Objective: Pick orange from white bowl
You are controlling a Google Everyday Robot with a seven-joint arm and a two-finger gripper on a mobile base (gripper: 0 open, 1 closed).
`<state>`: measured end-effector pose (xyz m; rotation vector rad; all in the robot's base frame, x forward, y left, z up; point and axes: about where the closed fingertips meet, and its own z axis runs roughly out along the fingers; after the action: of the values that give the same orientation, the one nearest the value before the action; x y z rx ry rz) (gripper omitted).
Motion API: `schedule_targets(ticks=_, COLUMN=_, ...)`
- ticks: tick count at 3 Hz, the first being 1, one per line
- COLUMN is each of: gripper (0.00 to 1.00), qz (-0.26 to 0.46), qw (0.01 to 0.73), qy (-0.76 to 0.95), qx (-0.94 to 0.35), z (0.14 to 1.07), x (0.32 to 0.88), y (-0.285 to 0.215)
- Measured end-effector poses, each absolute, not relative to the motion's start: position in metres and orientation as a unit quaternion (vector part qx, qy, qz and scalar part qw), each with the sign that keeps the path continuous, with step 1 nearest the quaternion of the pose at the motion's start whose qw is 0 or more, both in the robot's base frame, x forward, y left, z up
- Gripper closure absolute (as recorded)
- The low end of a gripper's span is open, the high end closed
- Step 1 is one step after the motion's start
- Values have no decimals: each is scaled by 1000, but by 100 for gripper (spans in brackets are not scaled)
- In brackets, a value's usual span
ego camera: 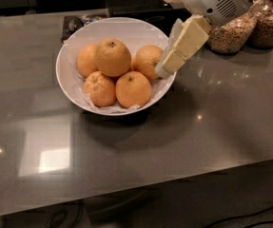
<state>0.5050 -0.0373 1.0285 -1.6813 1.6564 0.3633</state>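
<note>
The white bowl (76, 91) stands on the grey counter left of centre, lined with crinkled white paper. It holds several oranges. The orange (112, 57), the largest and palest with bumpy skin and a dark stem dot, lies on top of the pile. Smaller deeper-orange ones lie around it, one at the left, one at the right (147, 61) and two at the front (133, 89). My gripper (167, 66) comes in from the upper right. Its cream fingers slant down over the bowl's right rim, tips beside the right-hand orange and to the right of the large one. It holds nothing.
Two clear containers of grain or cereal (234, 32) stand behind my arm at the upper right. A dark tray with small items (79, 23) lies behind the bowl. The counter's front edge runs along the bottom of the view.
</note>
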Motion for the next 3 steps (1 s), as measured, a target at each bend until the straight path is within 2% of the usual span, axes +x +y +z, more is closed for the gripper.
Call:
schedule_targets(ticks=1, gripper=0, qz=131, qw=345, qy=644, qx=-670, z=1014, x=513, y=-16)
schedule_targets(ticks=3, gripper=0, qz=75, qw=244, qy=669, qx=-698, z=980, x=538, y=29)
